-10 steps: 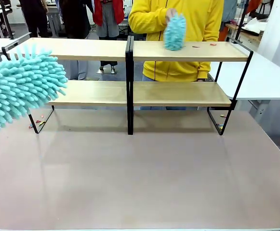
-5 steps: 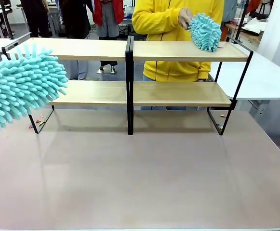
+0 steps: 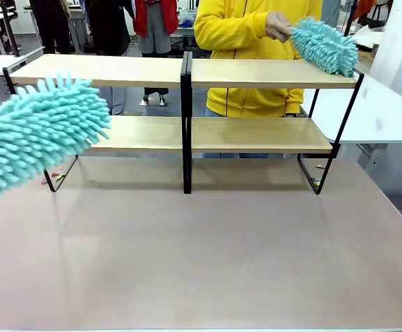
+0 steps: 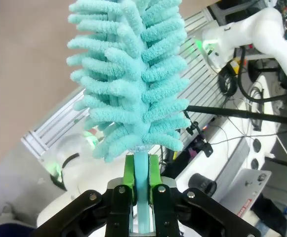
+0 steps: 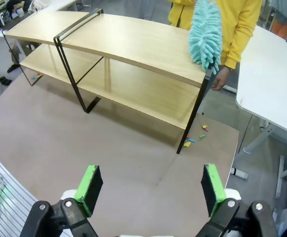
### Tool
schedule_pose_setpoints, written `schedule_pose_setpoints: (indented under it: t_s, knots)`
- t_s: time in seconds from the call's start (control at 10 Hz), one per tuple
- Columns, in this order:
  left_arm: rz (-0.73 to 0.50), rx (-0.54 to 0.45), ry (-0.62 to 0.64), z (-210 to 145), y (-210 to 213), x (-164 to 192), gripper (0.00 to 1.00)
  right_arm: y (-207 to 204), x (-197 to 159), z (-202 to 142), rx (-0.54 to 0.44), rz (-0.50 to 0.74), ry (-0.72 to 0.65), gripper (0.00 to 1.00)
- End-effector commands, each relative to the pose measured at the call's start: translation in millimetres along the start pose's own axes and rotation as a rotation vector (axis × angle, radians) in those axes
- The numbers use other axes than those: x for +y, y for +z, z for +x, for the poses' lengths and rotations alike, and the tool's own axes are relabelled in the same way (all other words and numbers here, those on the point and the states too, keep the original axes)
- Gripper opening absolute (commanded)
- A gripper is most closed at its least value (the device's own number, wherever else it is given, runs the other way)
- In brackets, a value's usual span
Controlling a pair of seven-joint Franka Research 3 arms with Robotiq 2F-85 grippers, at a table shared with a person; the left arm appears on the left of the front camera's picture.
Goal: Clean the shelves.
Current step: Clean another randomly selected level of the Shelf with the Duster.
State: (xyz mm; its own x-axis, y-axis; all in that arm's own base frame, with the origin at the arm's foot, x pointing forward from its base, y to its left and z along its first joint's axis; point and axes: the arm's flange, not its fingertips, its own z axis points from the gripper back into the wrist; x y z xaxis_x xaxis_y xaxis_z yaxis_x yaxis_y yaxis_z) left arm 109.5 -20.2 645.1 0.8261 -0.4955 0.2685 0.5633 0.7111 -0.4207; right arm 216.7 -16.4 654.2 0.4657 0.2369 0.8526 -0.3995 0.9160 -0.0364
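Observation:
The shelves (image 3: 117,69) stand across the far half of the table, two light-wood tiers on a black frame with a centre post (image 3: 185,117). My left gripper (image 4: 142,190) is shut on the pale handle of a fluffy turquoise duster (image 4: 133,74). That duster (image 3: 38,131) hangs at the left, in front of the lower tier's left end. A person in yellow holds a second turquoise duster (image 3: 325,47) on the right end of the top board. My right gripper (image 5: 152,186) is open high above the table, well short of the shelves (image 5: 133,44).
Small coloured scraps lie on the tabletop by the rack's left foot (image 3: 54,178) and by its right foot (image 5: 195,139). A white table (image 5: 271,74) adjoins on the right. The grey-brown tabletop (image 3: 207,249) stretches in front of the rack.
The person's duster swept right along the top board, from near the middle to its right end. My duster shifted slightly right and tilted flatter.

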Motion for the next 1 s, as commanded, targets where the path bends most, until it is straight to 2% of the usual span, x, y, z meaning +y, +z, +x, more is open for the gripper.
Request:
schedule_pose_setpoints:
  t_s: [0.0, 0.1, 0.2, 0.3, 0.4, 0.6, 0.7, 0.8, 0.9]
  knots:
    - [-0.006, -0.015, -0.003, -16, 7, 3, 0.13, 0, -1, -1, -0.002, 0.009, 0.007, 1.00]
    - [-0.003, -0.052, -0.034, -15, 10, 9, 0.13, 0, -1, -1, -0.002, 0.009, 0.007, 1.00]
    - [-0.006, -0.130, -0.088, -11, 18, 17, 0.13, 0, -1, -1, -0.002, 0.009, 0.007, 1.00]
    - [0.051, -0.248, -0.116, -6, 32, 35, 0.13, 0, -1, -1, -0.002, 0.009, 0.007, 1.00]
    - [0.082, -0.322, -0.131, -3, 51, 62, 0.13, 0, -1, -1, -0.002, 0.009, 0.007, 1.00]
    - [-0.007, -0.364, -0.293, -12, 79, 92, 0.13, 0, -1, -1, -0.002, 0.009, 0.007, 1.00]
    - [-0.032, -0.431, -0.319, -21, 98, 109, 0.13, 0, -1, -1, -0.002, 0.009, 0.007, 1.00]
    - [-0.010, -0.490, -0.232, -29, 115, 137, 0.13, 0, -1, -1, -0.002, 0.009, 0.007, 1.00]
    - [-0.074, -0.492, -0.094, -37, 119, 161, 0.13, 0, -1, -1, -0.002, 0.009, 0.007, 1.00]
